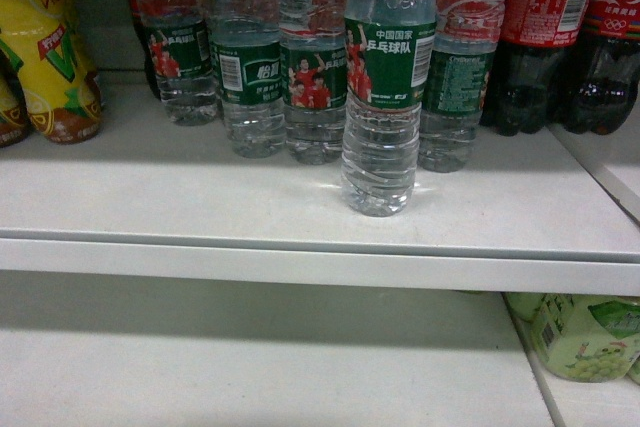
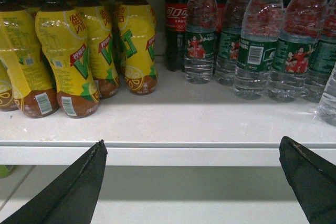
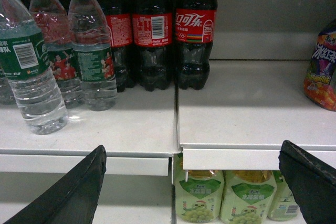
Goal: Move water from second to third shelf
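Green-labelled water (image 1: 380,97) stands upright on the shelf (image 1: 300,202), ahead of four more water bottles (image 1: 250,67), above and apart from both wide-open, empty pincers: left pincer (image 2: 194,182), right pincer (image 3: 194,182). Three cola bottles (image 3: 157,35) show right.

We see the clear ribbed water bottle (image 1: 380,77) with its green label, white text and red-shirted players. Left of it stand yellow tea bottles (image 1: 50,57); right of it, dark cola bottles (image 1: 545,37) with red labels. The shelf (image 1: 300,247) beneath is white.
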Controlling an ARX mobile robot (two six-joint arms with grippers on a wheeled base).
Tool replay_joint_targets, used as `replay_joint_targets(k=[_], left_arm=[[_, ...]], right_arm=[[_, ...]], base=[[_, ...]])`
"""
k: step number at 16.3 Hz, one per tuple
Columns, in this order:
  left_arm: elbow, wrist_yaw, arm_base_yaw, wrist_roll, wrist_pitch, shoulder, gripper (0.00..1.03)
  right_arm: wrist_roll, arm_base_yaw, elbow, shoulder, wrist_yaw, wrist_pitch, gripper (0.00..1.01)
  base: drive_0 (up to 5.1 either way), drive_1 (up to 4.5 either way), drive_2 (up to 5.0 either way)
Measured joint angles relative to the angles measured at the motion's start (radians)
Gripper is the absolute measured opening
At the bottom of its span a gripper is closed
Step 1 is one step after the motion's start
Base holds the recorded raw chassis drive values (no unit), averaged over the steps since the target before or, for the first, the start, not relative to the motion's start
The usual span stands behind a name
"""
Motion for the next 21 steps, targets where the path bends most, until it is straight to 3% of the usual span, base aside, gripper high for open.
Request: replay_joint_targets(k=[5, 6, 7, 8, 10, 12, 14, 18, 21], left_arm=[[0.0, 0.0, 0.0, 0.0, 0.0, 0.0, 0.98], [0.0, 0.0, 0.0, 0.0, 0.0, 0.0, 0.98], [0.0, 0.002, 0.0, 0.0, 0.0, 0.0, 0.98], [0.0, -0.001, 0.0, 0.0, 0.0, 0.0, 0.98], [0.0, 0.0, 0.0, 0.0, 0.0, 0.0, 0.98], [0.0, 0.0, 0.0, 0.0, 0.0, 0.0, 0.98], [0.0, 0.0, 0.0, 0.0, 0.0, 0.0, 0.98], [0.0, 0.0, 0.0, 0.0, 0.0, 0.0, 0.98], [0.0, 0.0, 0.0, 0.0, 0.0, 0.0, 0.98]], right_arm=[[0.0, 0.0, 0.0, 0.0, 0.0, 0.0, 0.98], [0.038, 0.029, 0.028, 0.032, 0.085, -0.096, 0.98], [0.087, 0.007, 0.059, 0.153, 0.136, -0.082, 0.98], [0.102, -0.078, 0.098, 0.248, 0.105, 0.004, 0.98], [0.101, -0.218, 0.229, 0.445, -0.013, 0.188, 0.98], [0.09, -0.242, 0.367, 0.653, -0.064, 0.301, 0.98], [0.083, -0.2, 0.457, 0.753, -0.101, 0.295, 0.98], [0.005, 0.001, 0.42, 0.865, -0.154, 0.288, 0.98], [-0.011, 0.114, 0.409, 1.053, -0.124, 0.4, 0.98]], base=[[0.0, 0.0, 0.0], [0.0, 0.0, 0.0], [0.0, 0.0, 0.0], [0.0, 0.0, 0.0], [0.0, 0.0, 0.0], [0.0, 0.0, 0.0], [0.0, 0.0, 0.0], [0.0, 0.0, 0.0], [0.0, 0.0, 0.0]])
